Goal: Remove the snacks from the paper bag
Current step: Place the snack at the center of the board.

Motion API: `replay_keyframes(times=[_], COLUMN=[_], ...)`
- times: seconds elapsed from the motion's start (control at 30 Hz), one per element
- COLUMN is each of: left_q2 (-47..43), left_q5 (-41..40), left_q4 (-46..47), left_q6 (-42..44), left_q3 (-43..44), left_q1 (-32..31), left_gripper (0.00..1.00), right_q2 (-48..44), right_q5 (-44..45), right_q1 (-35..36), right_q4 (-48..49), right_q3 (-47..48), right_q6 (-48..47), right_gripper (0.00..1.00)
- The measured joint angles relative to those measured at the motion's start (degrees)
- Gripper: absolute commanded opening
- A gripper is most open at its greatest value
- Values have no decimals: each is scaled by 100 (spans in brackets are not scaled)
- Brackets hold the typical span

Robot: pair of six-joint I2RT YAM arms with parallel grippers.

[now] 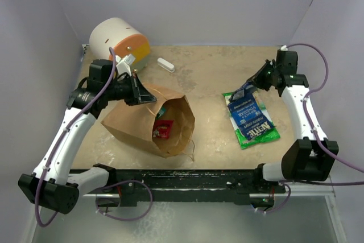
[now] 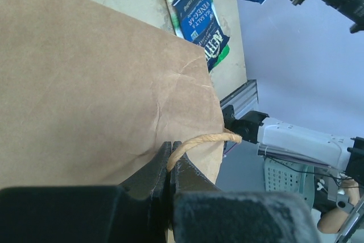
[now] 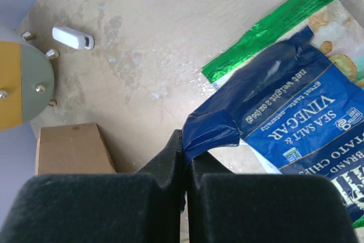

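Observation:
The brown paper bag point(image 1: 142, 120) lies on its side, mouth toward the right. A red packet point(image 1: 163, 130) and a teal one point(image 1: 162, 112) show inside the mouth. My left gripper point(image 1: 142, 96) is shut on the bag's twisted handle point(image 2: 199, 140), seen pinched between the fingers in the left wrist view point(image 2: 169, 160). My right gripper point(image 1: 244, 91) is shut on a corner of the blue chip bag point(image 1: 250, 116), which rests over the green chip bag point(image 1: 260, 136). The right wrist view shows that pinch point(image 3: 186, 146), the blue bag point(image 3: 284, 106) and the green bag point(image 3: 273, 21).
A white-and-orange cylinder point(image 1: 119, 41) lies at the back left. A small white bar point(image 1: 165, 64) lies beside it on the table and also shows in the right wrist view point(image 3: 73, 37). Purple walls close the back and sides.

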Motion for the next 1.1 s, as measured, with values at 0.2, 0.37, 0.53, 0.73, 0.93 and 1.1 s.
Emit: replay_keyframes(times=[0.2,0.37,0.53,0.73,0.93,1.1], left_q2=[195,243,240,238,208,151], left_q5=[81,142,151,151,153,153], left_q4=[85,103,107,92,70,26], left_q6=[70,146,155,199,214,214], left_q3=[70,70,70,70,70,70], left_q1=[0,0,0,0,0,0], left_gripper=[0,0,0,0,0,0], right_q2=[155,22,-184,-234,-203,-66], right_q5=[-573,-708,-636,-391,96,334], right_q1=[-654,-953,-1106,-1176,-1202,-1255], right_q4=[393,516,496,485,452,387], right_q3=[-686,-1281,-1770,-2302,-2566,-2710], right_q6=[11,-37,-96,-138,-111,-37], right_gripper=[0,0,0,0,16,28])
